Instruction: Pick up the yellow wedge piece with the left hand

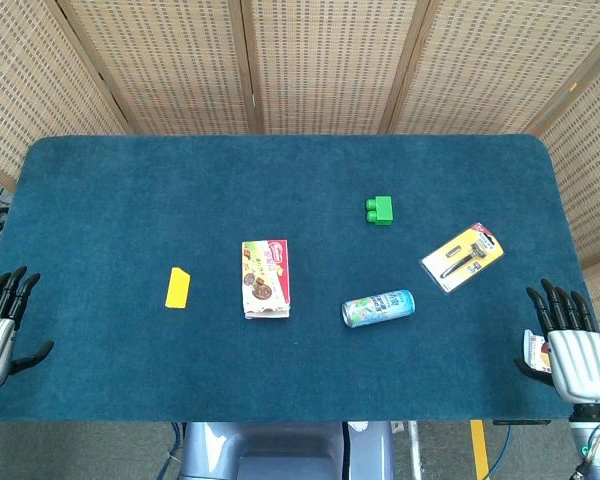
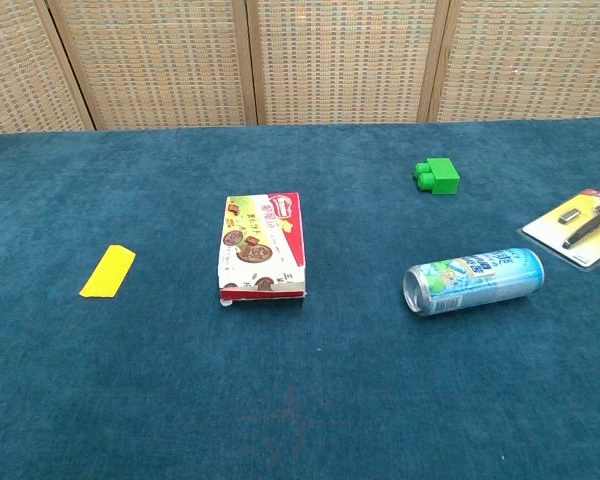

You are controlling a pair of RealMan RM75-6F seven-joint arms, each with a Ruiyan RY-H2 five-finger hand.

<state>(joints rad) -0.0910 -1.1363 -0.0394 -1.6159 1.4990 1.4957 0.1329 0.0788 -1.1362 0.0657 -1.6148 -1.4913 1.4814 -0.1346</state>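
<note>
The yellow wedge piece lies flat on the blue table cloth, left of centre; the chest view also shows the wedge at its left side. My left hand hovers at the table's left front edge with fingers spread and nothing in it, well to the left of the wedge. At the right front edge my right hand is open too, fingers pointing away from me. Neither hand appears in the chest view.
A snack box lies right of the wedge. A blue can lies on its side, a green block sits further back, and a packaged razor lies at the right. Wicker screens stand behind the table.
</note>
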